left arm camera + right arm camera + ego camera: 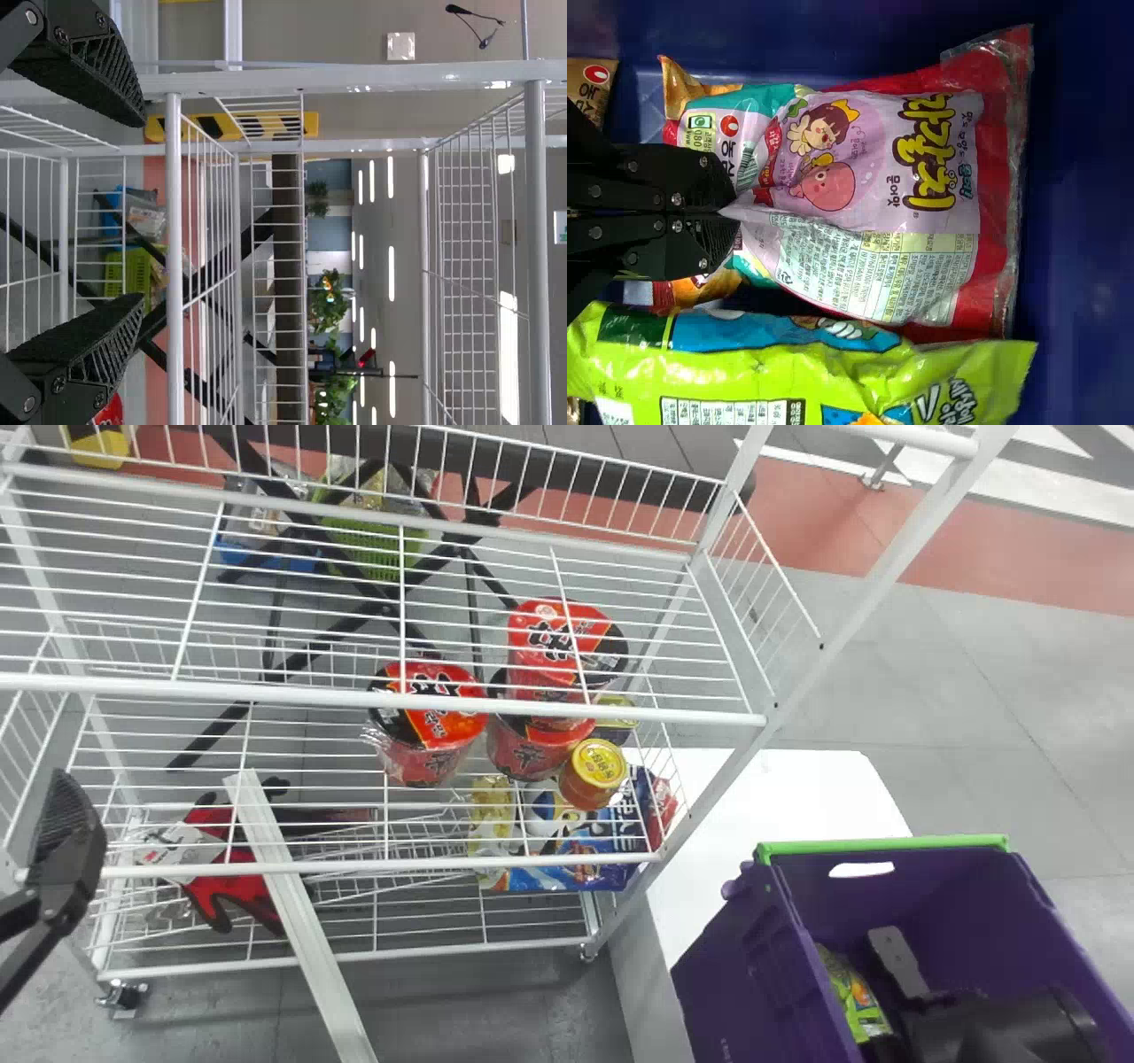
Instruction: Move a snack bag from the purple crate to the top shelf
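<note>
We have our right tool [983,1029] down in the purple crate [744,965], its fingers pinched on the snack bag [859,168], which spreads out beyond the tips; a green bag [762,363] lies just beside it. Our left tool [66,850] is open, near the white shelf [673,714].

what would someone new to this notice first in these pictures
Probably the big purple crate with its green rim, at the head view's lower right. Inside it, the right gripper pinches a lilac-and-red snack bag with cartoon characters. Next, the bright red cups in the middle of the white wire rack.
</note>
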Controlling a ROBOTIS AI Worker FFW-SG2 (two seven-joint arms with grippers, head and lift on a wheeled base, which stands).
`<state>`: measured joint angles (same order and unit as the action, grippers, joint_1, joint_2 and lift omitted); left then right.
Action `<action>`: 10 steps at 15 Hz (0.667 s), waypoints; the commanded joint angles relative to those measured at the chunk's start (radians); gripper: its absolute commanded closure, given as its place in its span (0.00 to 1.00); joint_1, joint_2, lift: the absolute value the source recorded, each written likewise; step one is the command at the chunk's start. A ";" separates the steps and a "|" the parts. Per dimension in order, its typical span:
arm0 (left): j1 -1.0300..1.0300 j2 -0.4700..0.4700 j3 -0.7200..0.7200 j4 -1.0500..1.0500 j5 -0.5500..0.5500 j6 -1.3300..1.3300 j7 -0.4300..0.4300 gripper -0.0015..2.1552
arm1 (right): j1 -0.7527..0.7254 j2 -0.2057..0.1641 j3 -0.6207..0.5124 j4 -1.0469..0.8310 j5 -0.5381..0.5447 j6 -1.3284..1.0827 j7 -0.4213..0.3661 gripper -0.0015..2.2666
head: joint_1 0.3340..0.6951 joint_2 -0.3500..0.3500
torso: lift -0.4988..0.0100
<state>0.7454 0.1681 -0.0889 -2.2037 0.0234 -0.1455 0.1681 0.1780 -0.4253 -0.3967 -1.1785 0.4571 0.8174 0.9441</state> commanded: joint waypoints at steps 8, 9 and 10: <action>-0.018 -0.001 -0.002 0.024 0.003 0.004 -0.001 0.06 | 0.021 0.010 -0.004 0.002 0.000 -0.051 -0.024 0.67 | 1.00 0.00 | 0.19; -0.018 -0.001 -0.002 0.024 0.001 0.004 0.001 0.06 | 0.024 0.011 -0.005 0.002 0.000 -0.051 -0.024 0.67 | 1.00 0.00 | 0.20; -0.018 -0.001 -0.003 0.024 0.001 0.004 0.001 0.06 | 0.024 0.011 -0.007 0.002 0.000 -0.048 -0.025 0.67 | 1.00 0.00 | 0.21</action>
<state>0.7272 0.1672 -0.0907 -2.1800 0.0248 -0.1418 0.1680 0.2002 -0.4149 -0.4020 -1.1766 0.4571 0.7691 0.9191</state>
